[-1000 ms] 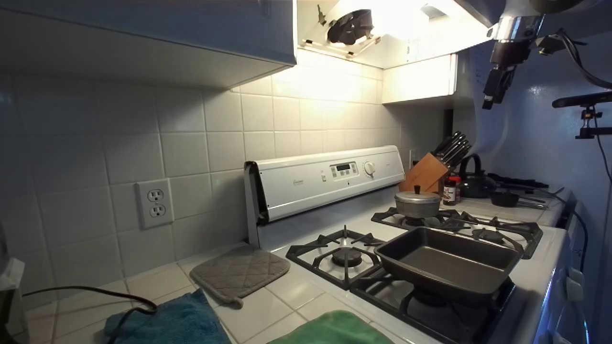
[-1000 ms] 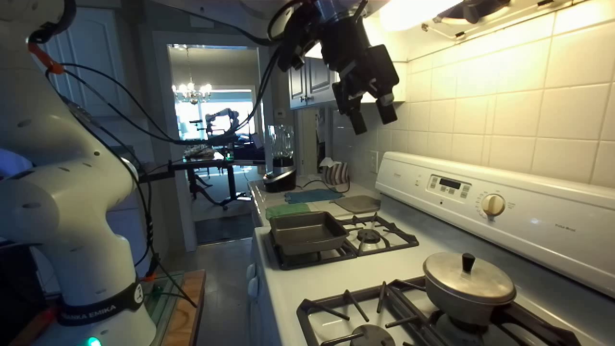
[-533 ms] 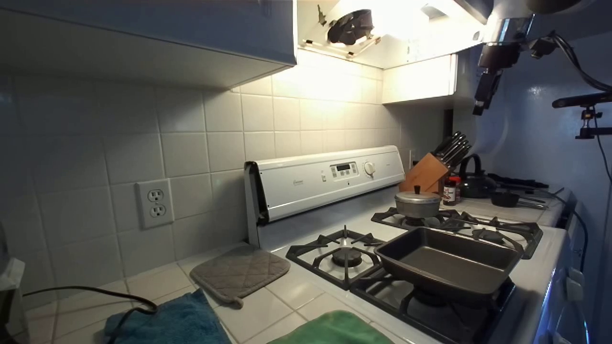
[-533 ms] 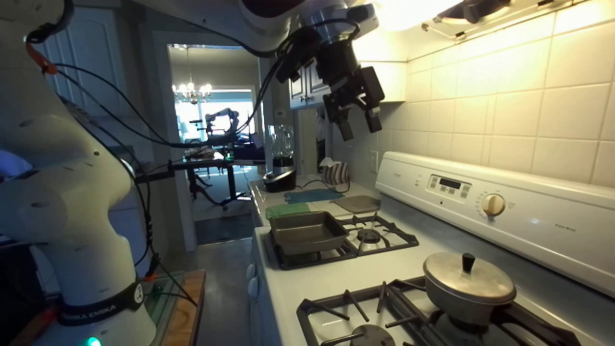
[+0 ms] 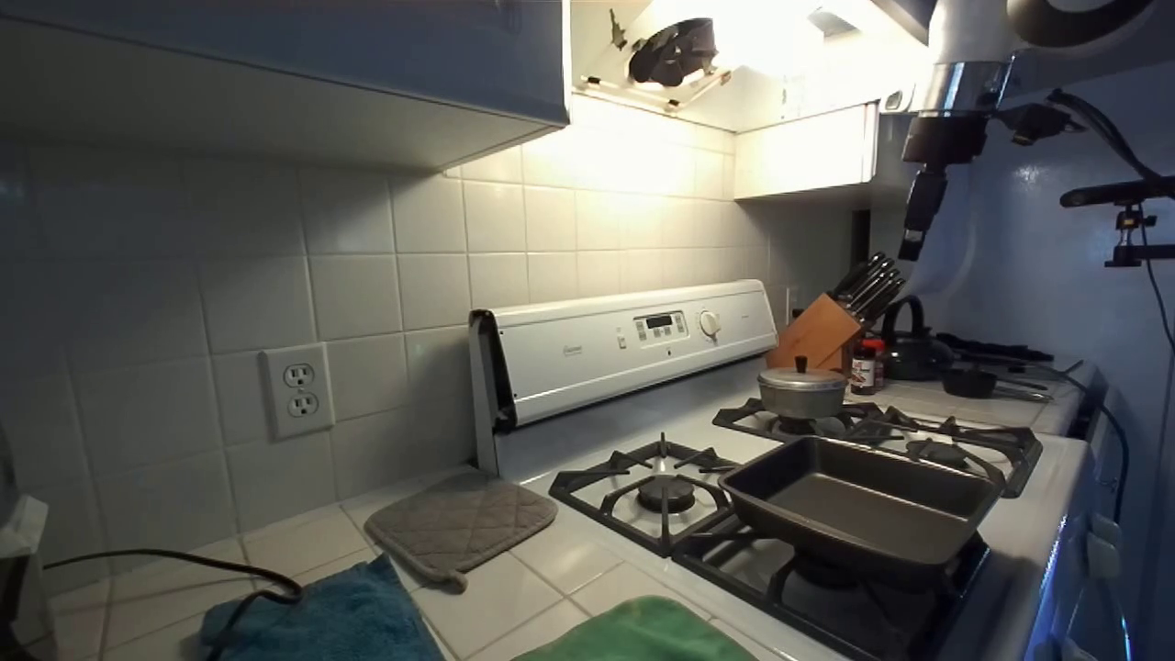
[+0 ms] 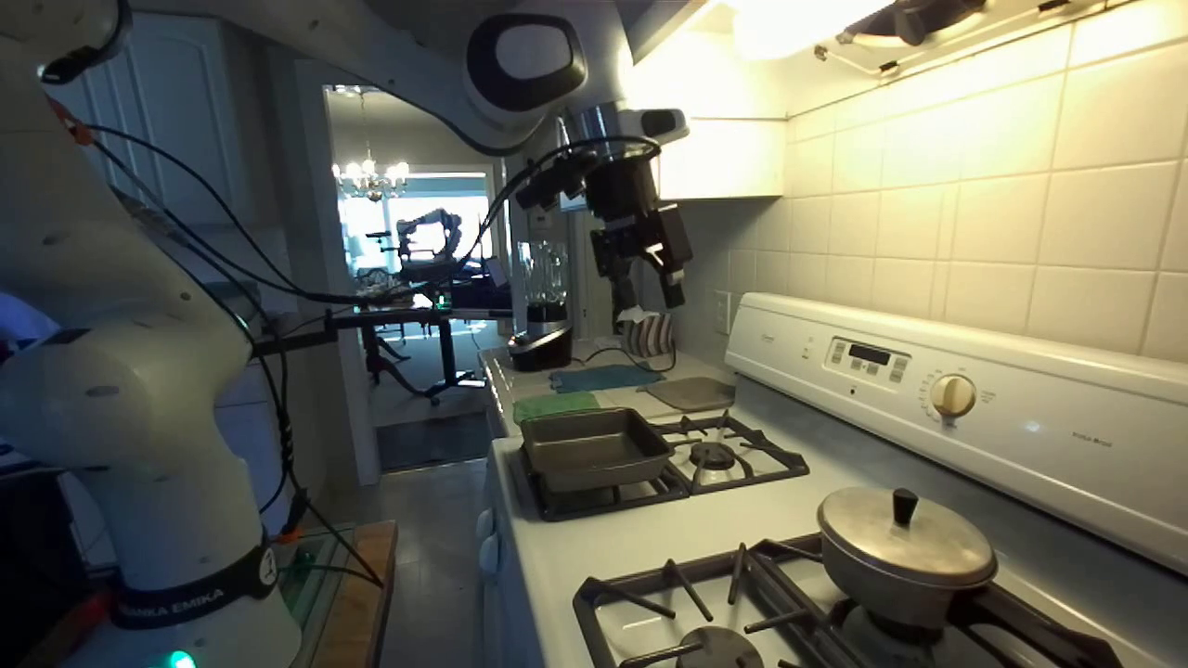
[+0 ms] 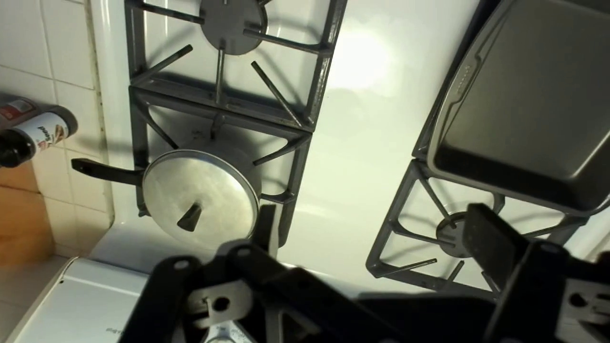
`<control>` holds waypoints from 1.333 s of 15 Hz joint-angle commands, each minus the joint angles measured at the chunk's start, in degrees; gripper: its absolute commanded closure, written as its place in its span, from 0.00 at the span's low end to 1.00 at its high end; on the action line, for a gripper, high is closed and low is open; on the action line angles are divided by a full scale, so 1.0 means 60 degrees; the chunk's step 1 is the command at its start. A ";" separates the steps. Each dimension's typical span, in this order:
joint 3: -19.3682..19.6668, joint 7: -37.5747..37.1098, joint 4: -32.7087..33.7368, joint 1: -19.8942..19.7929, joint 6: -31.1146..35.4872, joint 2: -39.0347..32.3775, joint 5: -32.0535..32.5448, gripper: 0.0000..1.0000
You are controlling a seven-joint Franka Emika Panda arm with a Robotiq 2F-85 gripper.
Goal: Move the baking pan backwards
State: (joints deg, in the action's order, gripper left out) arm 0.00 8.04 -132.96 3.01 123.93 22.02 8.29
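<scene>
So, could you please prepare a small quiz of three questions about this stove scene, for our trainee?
1. True or false: the baking pan rests on a stove grate.
2. Choose one. The gripper is: (a) shut on the baking pan; (b) open, holding nothing; (c) shut, holding nothing.
3. Fill in one word: the silver pot is covered by a ...

Key: 1 true; 2 b; 3 lid.

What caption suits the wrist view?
Open fingers in the foreground; lidded pot and baking pan on separate stove grates.

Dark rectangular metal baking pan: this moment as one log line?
black two-fingered gripper: open | baking pan: on black metal front grate | held: nothing
</scene>
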 commanded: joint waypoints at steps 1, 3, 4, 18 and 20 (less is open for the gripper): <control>-0.0054 0.0047 -0.0104 -0.0037 0.0020 -0.0012 -0.0092 0.00; -0.0050 0.0092 -0.0263 -0.0024 0.0098 -0.0023 -0.0155 0.00; -0.0047 0.0100 -0.0292 -0.0023 0.0121 -0.0023 -0.0163 0.00; -0.0486 0.0447 -0.0732 0.0890 0.0497 -0.1444 -0.1596 0.00; -0.0487 0.0398 -0.0831 0.0838 0.0708 -0.1681 -0.1682 0.00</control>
State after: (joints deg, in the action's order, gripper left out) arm -3.02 8.69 -137.32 8.32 125.86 13.94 0.59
